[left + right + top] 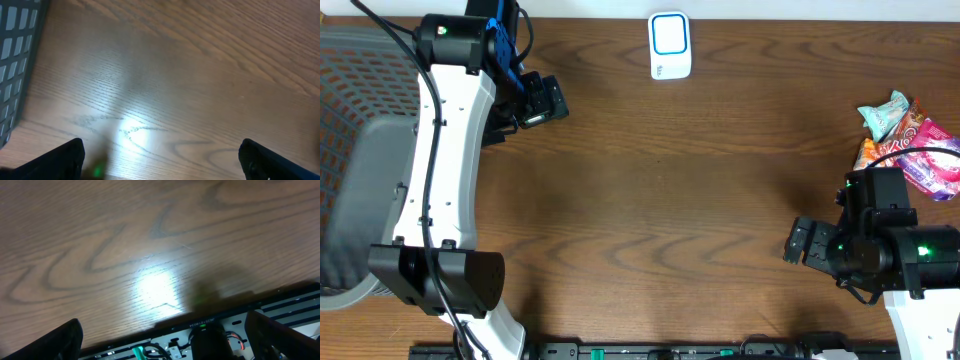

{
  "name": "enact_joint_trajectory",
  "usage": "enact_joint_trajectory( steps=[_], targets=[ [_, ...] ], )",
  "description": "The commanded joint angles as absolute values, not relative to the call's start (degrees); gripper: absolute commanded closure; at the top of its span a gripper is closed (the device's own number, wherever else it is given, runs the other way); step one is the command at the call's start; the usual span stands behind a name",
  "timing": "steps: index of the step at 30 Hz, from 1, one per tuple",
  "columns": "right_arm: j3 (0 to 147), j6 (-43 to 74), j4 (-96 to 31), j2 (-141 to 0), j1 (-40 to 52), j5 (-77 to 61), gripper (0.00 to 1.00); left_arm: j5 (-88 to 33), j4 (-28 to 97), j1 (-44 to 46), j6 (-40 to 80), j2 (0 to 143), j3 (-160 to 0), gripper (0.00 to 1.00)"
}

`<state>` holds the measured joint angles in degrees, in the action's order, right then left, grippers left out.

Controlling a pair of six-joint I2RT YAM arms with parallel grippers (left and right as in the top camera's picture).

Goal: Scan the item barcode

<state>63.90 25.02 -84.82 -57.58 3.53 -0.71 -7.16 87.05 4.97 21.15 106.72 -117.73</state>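
The left arm (445, 170) stretches high and far across the surface (670, 200), jaws spread empty, while the right arm (895, 250) sits folded beside snack packets (910, 150), jaws likewise spread.

The left arm (445, 170) is reaching up along the left side and bending over at the top. Its left gripper (546, 100) is pointing almost straight down, with its jaws spread wide apart and empty. The right arm (915, 265) is sitting low on the right side. Its right gripper (796, 243) is pointing almost straight down, jaws spread wide and empty too.
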Motion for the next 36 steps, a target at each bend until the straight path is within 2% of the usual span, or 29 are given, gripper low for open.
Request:
enact_joint_trajectory(
  steps=[1, 8, 11, 14, 19, 21, 36],
  targets=[
    [63.6, 25.2, -84.8, -57.6, 3.8, -1.2, 0.01, -6.8, 87.4, 4.8, 21.3, 107.2, -117.9, 0.02],
    [63.6, 25.2, -85.0, -52.9, 3.8, -1.1, 0.01, -6.8, 87.4, 4.8, 21.3, 107.2, -117.9, 0.02],
    [63.4, 25.5, -80.8, -48.9, 3.8, 0.5, 0.01, -6.8, 87.4, 4.8, 21.3, 107.2, -117.9, 0.02],
    [61.8, 22.9, -71.1, -43.2, 3.8, -0.6, 0.01, -6.8, 87.4, 4.8, 21.3, 107.2, -117.9, 0.02],
    [54.3, 5.7, -57.6, -33.8, 3.8, -11.7, 0.01, -6.8, 87.4, 4.8, 21.3, 107.2, -117.9, 0.02],
    [50.1, 3.0, -53.3, -31.0, 3.8, -13.6, 0.01, -6.8, 87.4, 4.8, 21.3, 107.2, -117.9, 0.02],
    [14.0, 5.6, -7.5, -9.7, 2.9, -13.9, 0.01, -6.8, 87.4, 4.8, 21.3, 107.2, -117.9, 0.02]
  ],
)
